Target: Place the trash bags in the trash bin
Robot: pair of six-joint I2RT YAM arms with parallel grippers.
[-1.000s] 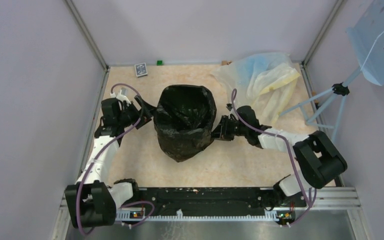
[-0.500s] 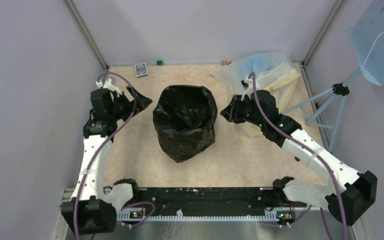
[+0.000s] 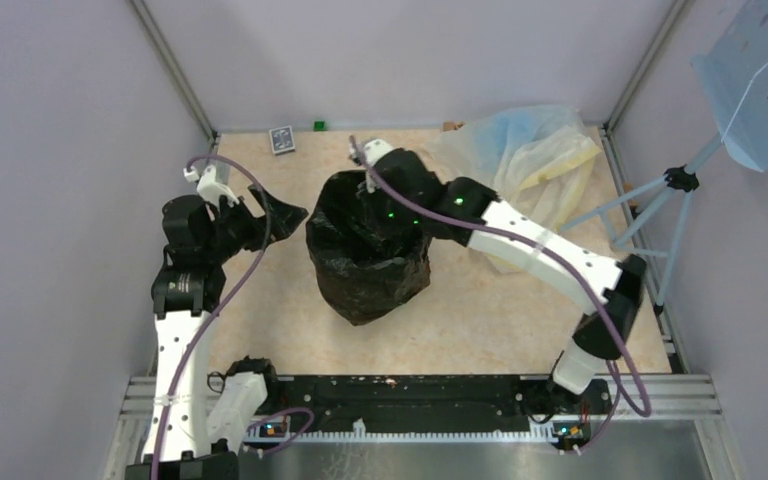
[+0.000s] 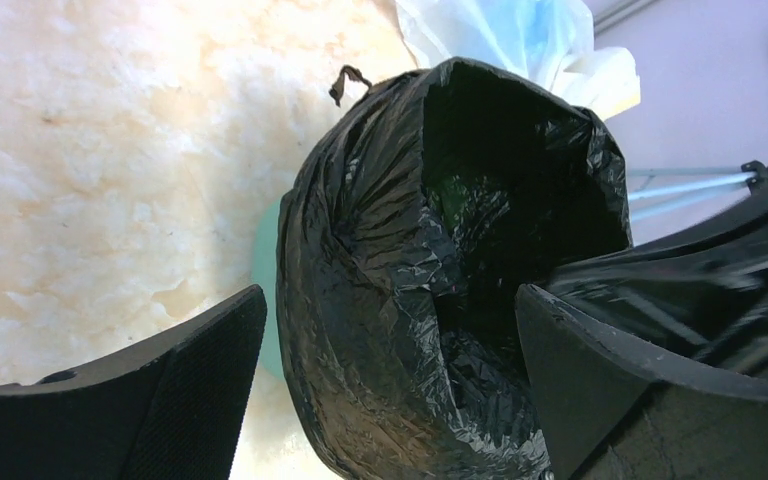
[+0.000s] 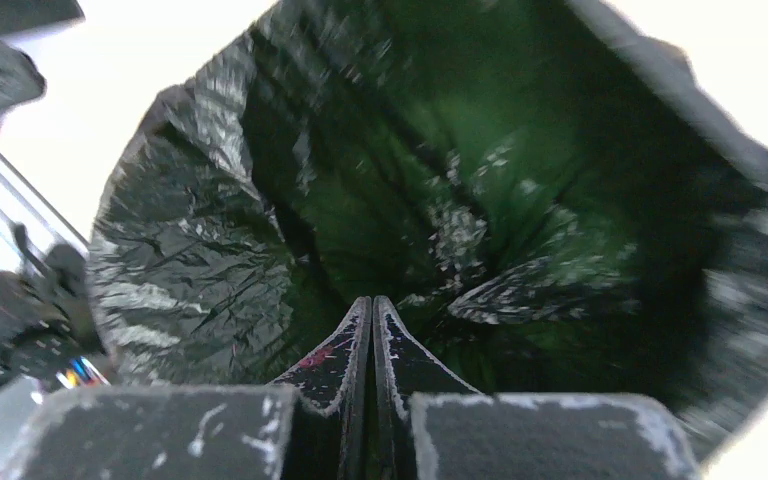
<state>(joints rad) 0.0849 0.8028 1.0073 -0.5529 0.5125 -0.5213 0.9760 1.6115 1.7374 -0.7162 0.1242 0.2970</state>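
Note:
The glossy black trash bag [image 3: 368,250] is draped over the trash bin and lines it. Only a mint-green sliver of the bin [image 4: 265,270] shows in the left wrist view. My right arm [image 3: 520,235] reaches over the bin's mouth from the right. In the right wrist view my right gripper [image 5: 372,300] is shut with nothing between its fingers, pointing down into the bag's dark greenish inside [image 5: 480,170]. My left gripper [image 4: 390,295] is open wide beside the bag's left wall and apart from it, left of the bin [image 3: 280,215].
A pale translucent plastic heap [image 3: 525,150] lies at the back right. Right of it a light-blue perforated panel [image 3: 760,80] stands on a thin stand. A small card box [image 3: 281,139] and a green block [image 3: 319,125] sit by the back wall. Enclosure walls close both sides.
My right arm has swung from the bin's right side up over its mouth, and its gripper opened briefly, then shut. My left gripper has drawn back to the left, opening fully.

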